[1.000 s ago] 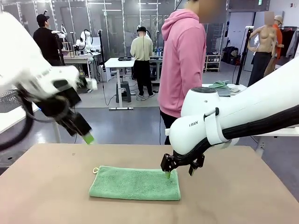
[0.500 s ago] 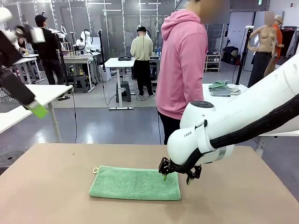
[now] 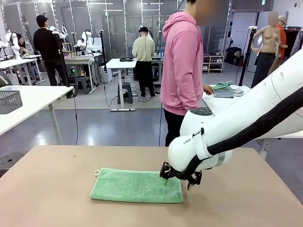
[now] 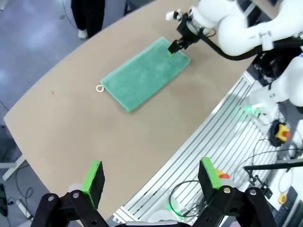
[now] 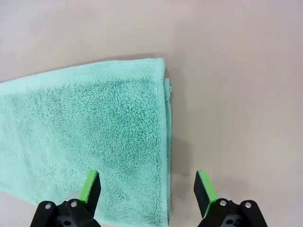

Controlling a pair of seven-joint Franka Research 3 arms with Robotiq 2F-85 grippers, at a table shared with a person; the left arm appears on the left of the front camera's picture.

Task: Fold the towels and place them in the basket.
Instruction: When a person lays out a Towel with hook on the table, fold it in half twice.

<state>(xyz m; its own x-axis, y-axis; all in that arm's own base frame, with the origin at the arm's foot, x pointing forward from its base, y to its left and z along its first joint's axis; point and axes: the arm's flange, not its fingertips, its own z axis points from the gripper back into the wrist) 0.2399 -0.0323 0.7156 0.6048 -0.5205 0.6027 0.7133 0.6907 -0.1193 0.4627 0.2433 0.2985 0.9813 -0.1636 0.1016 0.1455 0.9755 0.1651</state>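
A mint green towel (image 3: 137, 186) lies folded into a long strip on the tan table (image 3: 57, 189), its small loop at the left end. My right gripper (image 3: 177, 184) hangs open just above the towel's right end. In the right wrist view the towel's (image 5: 94, 137) folded edge runs between the fingers of my right gripper (image 5: 147, 187), one over the cloth and one over bare table. My left gripper (image 4: 151, 175) is open and empty, high above the table's near side, looking down on the towel (image 4: 144, 75). A dark wire-mesh basket (image 3: 9, 100) stands on a white side table at far left.
A person in a pink hoodie (image 3: 182, 66) stands at the table's far side, one hand at a small stack of towels (image 3: 226, 89) on a white table to the right. Metal rails and cables (image 4: 227, 151) lie past the table's near edge.
My left arm has swung up and away, out of the front view. My right gripper has sunk slightly and edged left over the towel's end. The person has turned toward the right-hand table.
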